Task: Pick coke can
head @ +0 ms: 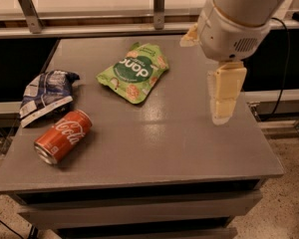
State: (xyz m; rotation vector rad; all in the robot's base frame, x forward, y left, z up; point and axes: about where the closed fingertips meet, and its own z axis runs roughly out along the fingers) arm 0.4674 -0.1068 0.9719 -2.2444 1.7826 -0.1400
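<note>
The coke can (63, 137), red with white script and silver ends, lies on its side near the front left of the grey table (179, 143). My gripper (221, 114) hangs from the white arm (236, 19) over the right part of the table, well to the right of the can and not touching it. It holds nothing that I can see.
A green snack bag (135, 71) lies at the table's middle back. A blue-and-white chip bag (46, 93) lies at the left edge, just behind the can. A rail with metal posts (159, 6) runs along the back. A black cable (284, 68) hangs at the right.
</note>
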